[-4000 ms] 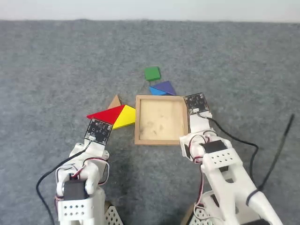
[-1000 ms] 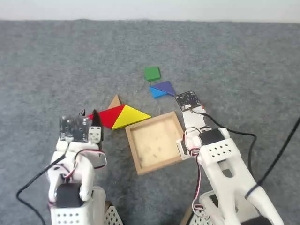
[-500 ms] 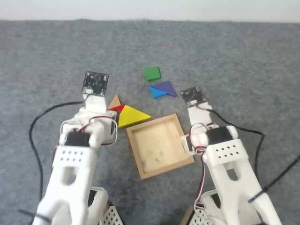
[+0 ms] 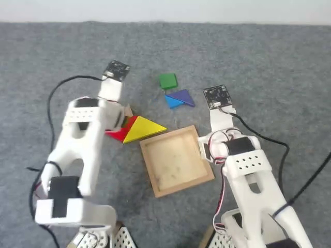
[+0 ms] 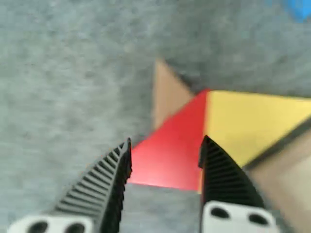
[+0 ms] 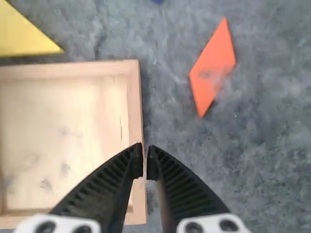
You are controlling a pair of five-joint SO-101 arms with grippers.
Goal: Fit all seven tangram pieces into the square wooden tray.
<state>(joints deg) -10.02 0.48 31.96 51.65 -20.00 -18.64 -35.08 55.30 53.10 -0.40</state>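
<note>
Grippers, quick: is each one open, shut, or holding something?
Left gripper: open, over the red triangle, holding nothing.
Right gripper: shut, empty, above the tray rim.

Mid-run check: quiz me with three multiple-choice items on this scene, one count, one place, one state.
1. Pieces inside the square wooden tray: A none; B two; C seven.
2. The green square piece lies: A in the tray; B on the grey carpet beyond the tray; C between jaws.
3. The left jaws stand: A open over the red triangle piece; B shut on the tray wall; C shut on the green square.
Answers: A, its floor is bare; B, carpet surrounds it; A, red shows between them.
</note>
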